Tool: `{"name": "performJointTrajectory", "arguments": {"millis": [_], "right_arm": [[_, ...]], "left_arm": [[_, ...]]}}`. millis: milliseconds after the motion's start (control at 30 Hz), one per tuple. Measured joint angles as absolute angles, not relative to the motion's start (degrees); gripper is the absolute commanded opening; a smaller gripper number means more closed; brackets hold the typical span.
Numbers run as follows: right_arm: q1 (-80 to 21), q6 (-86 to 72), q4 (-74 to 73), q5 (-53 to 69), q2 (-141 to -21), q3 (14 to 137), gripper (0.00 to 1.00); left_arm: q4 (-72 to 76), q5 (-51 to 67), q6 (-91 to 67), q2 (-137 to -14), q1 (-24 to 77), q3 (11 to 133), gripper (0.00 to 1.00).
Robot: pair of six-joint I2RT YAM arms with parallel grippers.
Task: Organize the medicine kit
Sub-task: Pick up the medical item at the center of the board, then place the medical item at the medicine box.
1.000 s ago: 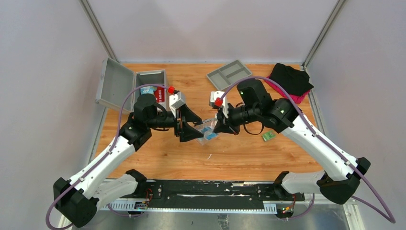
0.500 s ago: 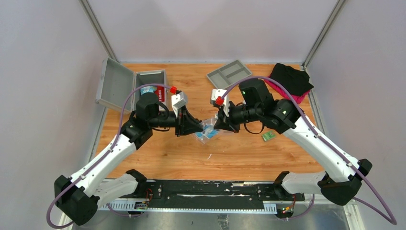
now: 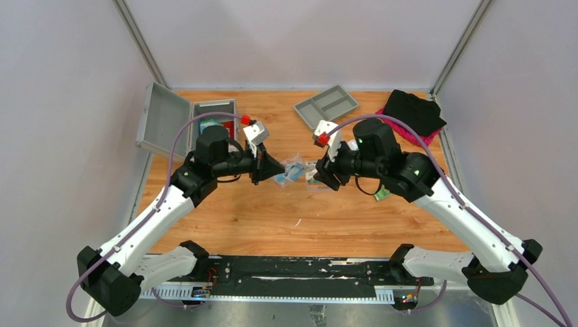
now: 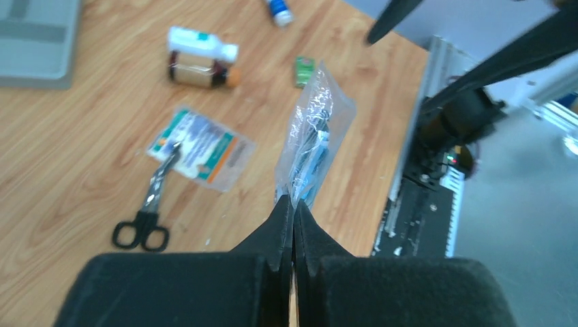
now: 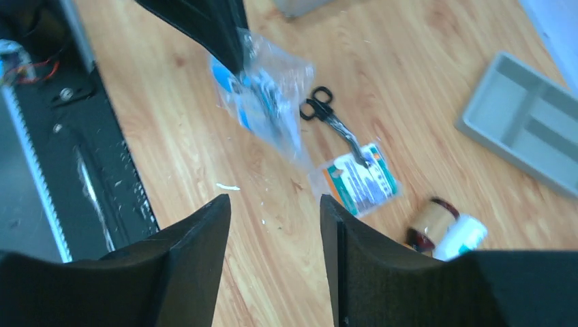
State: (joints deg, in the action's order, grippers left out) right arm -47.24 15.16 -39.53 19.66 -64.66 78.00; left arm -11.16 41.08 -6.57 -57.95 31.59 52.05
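while your left gripper (image 4: 293, 199) jaws pinch the clear pouch (image 4: 315, 129) above the bench (image 4: 82, 136) | right gripper (image 5: 274, 204) jaws spread, empty | scissors (image 4: 151, 204), sachet (image 4: 201, 146), bottle (image 4: 201, 44) loose | kit case (image 3: 204, 105) open | mostly undone

White shells cover the long links of the left arm (image 3: 146, 225), lower left, and the right arm (image 3: 470, 218), lower right. The joints and bases are rounded and black. A purple cable (image 3: 178, 143) loops along each arm. Each wrist bears a white block (image 3: 255, 133) with a red cap (image 3: 245, 120). The left gripper (image 4: 293, 203) and right gripper (image 5: 274, 201) are matt black wedges.
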Motion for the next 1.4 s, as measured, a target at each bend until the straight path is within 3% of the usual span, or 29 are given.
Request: {"name": "performJointTrajectory", "arguments": {"millis": [167,400,733,967,1067,1200,1400], "right_arm": [[-47.24,11.00,-35.90,9.34,-58.39,72.86,0.59],[-47.24,5.30,-33.12,3.49,-54.06,65.78,0.58],[-47.24,-4.43,-31.09,-2.17,-48.90,57.69,0.58],[-47.24,-7.57,-30.81,-4.25,-48.14,55.75,0.58],[-47.24,-8.36,-30.83,-4.38,-48.25,55.53,0.58],[-47.24,-9.04,-30.83,-4.51,-48.25,55.53,0.58],[-47.24,-9.85,-30.89,-7.09,-48.56,55.55,0.59]], "left_arm": [[-13.72,31.55,-8.21,-59.77,26.70,53.58,0.00],[-12.60,18.20,-17.34,-62.52,10.61,54.89,0.00],[-15.18,1.65,-16.64,-77.34,6.33,68.53,0.00],[-15.99,-0.43,-15.22,-86.96,3.46,73.56,0.01],[-16.03,1.08,-15.40,-91.20,2.83,74.37,0.35],[-17.19,0.86,-16.03,-96.05,1.76,76.09,0.60],[-18.87,-2.09,-16.29,-93.51,0.19,75.92,0.67]]}}
